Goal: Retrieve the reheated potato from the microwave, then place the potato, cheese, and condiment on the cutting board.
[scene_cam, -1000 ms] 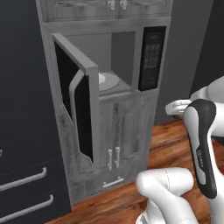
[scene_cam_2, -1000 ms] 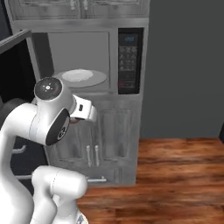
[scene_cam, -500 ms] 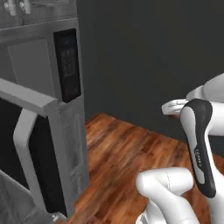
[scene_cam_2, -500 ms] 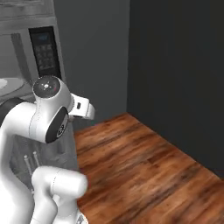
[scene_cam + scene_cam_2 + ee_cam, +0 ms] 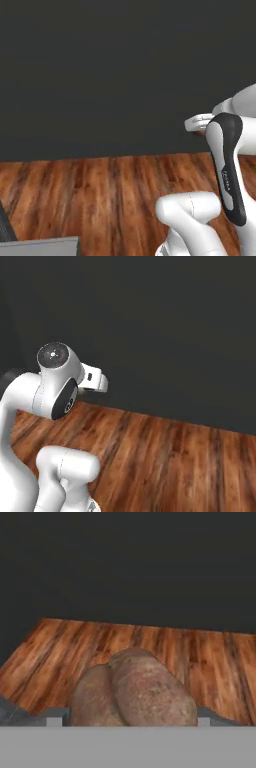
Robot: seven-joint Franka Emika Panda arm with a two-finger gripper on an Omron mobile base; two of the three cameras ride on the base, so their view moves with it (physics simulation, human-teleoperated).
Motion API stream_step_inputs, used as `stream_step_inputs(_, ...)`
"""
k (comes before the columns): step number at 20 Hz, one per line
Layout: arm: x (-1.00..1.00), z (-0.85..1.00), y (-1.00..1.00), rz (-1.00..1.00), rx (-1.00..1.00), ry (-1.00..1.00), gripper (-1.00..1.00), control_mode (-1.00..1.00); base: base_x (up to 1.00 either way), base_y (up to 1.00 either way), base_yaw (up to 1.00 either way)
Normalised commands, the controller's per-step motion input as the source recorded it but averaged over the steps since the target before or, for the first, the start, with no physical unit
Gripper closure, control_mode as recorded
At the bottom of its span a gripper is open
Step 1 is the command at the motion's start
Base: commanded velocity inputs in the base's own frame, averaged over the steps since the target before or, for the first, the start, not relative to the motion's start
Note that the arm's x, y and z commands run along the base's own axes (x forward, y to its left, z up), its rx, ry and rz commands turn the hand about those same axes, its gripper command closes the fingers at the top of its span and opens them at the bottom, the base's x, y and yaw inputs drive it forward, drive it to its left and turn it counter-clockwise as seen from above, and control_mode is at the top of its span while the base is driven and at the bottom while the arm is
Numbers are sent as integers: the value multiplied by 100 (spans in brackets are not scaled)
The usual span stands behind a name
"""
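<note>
1. A brown, rough-skinned potato (image 5: 132, 689) is seen gripped between the two fingers of the gripper (image 5: 127, 719) in the hand view, the jaws held wide around its bulk; only the grey tips of the fingers (image 5: 56, 718) can be made out at either side of it.

2. The scene before the base has been changed entirely within the last second: the microwave, shown a second ago with its door swung open and a pale plate inside, has been swept out of both base views, and a dark wall (image 5: 100, 75) above a wooden plank floor (image 5: 100, 190) is now faced instead. This is judged to be a turn of the base, not a move of the kitchen fittings.

3. A grey slab (image 5: 40, 246) is left at the lower left corner of the left base view; what it belongs to cannot be told.

4. The white arm (image 5: 55, 386) is kept folded close to the base, as it was half a second ago.

5. The retrieval step is judged done, the potato being out of the oven and carried. The cutting board, cheese and condiment have yet to be reached, so the placing steps remain ahead.
</note>
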Motion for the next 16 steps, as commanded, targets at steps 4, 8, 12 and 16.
stream_step_inputs(4, 0, 0, 0, 0, 0, 0, 100, 100, 0, 0, -100)
stream_step_inputs(8, 0, 0, 0, 0, 0, 0, 100, 100, 0, 0, -100)
stream_step_inputs(12, 0, 0, 0, 0, 0, 0, 100, 100, 1, 0, -96)
stream_step_inputs(16, 0, 0, 0, 0, 0, 0, 100, 100, 16, 5, -84)
